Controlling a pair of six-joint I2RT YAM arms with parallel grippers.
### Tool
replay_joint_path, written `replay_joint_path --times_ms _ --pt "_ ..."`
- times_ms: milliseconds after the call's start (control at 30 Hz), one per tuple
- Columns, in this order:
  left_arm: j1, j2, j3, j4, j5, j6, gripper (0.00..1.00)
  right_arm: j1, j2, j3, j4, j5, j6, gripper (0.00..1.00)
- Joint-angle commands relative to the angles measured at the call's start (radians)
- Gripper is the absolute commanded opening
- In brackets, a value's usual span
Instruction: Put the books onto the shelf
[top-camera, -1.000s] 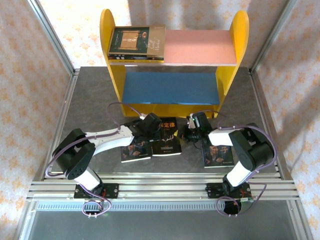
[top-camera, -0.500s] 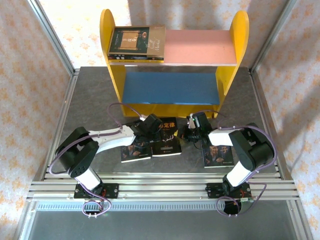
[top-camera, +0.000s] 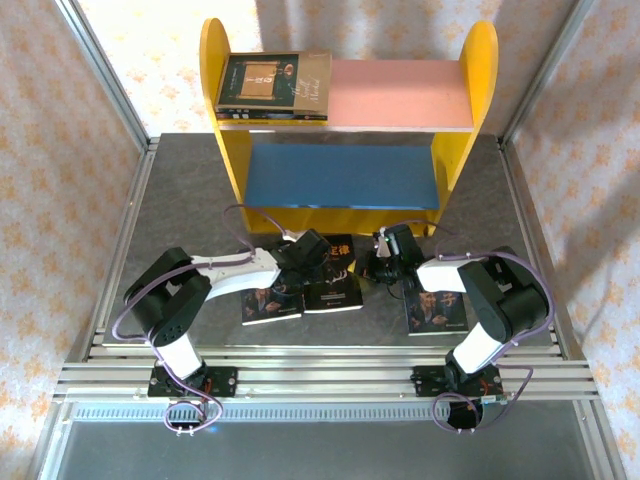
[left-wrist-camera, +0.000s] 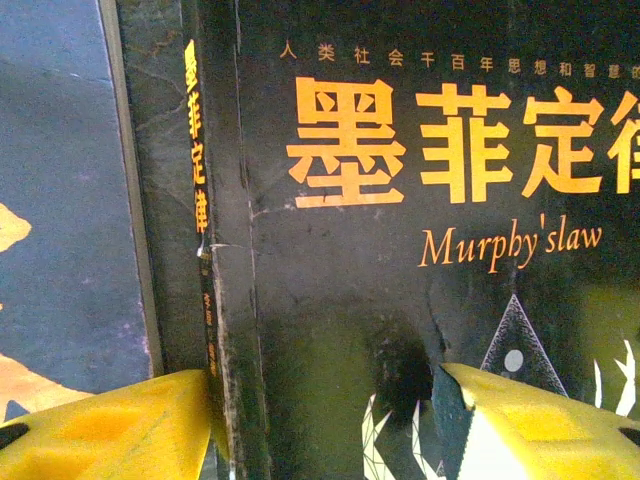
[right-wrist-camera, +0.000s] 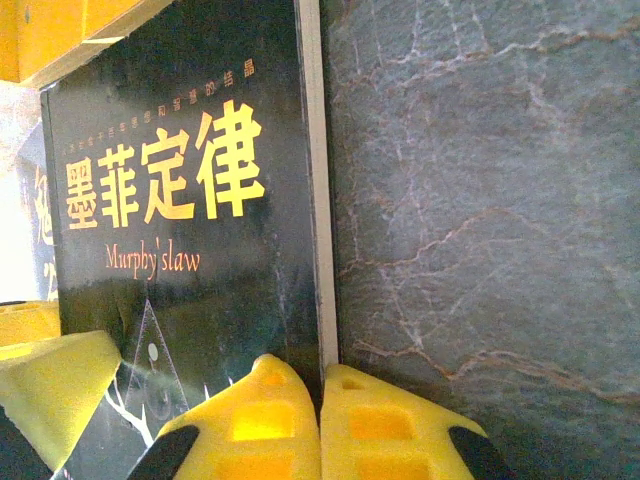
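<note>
A: Where do the books stand relative to the shelf (top-camera: 222, 150)?

B: Two lie on its pink upper board (top-camera: 400, 92), at the left-panel end: a tan-brown book flat on top of a darker book. The blue lower board (top-camera: 340, 175) carries none. Three lie flat on the table (top-camera: 180, 220) in front of the shelf. The black antler book (top-camera: 335, 275) lies before the middle of the shelf. One bearded-man book (top-camera: 268, 303) lies just beside it toward the shelf's left panel. The other bearded-man book (top-camera: 437, 312) lies apart, before the right panel.

A: Left gripper (left-wrist-camera: 322, 425)?

B: It is in front of the shelf, low over the black antler book. The jaws stand partly apart. One yellow fingertip (left-wrist-camera: 110, 425) is outside the spine and the other is over the cover. Nothing is clamped. I cannot tell whether the pads touch the cover.

A: Right gripper (right-wrist-camera: 320, 430)?

B: It is also in front of the shelf, on the right-panel side of the black antler book. The jaws are fully closed, pad against pad, with nothing between them. The tips sit at the book's page edge, one over the edge and one over bare table.
</note>
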Motion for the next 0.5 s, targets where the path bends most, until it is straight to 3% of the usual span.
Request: replay_joint_path --times_ms 0,167,467 --pt "0.003 0.035 -0.001 -0.081 -0.075 -0.021 0.62 0.017 0.052 -0.063 -0.199 0.127 -0.008 0.05" --pt "0.003 0.034 -0.001 -0.03 -0.017 0.001 0.61 0.017 0.055 -0.063 -0.185 0.113 -0.002 0.05" --pt "0.003 -0.064 -0.092 0.385 0.324 0.011 0.59 0.017 0.079 -0.046 -0.175 0.093 0.002 0.05"
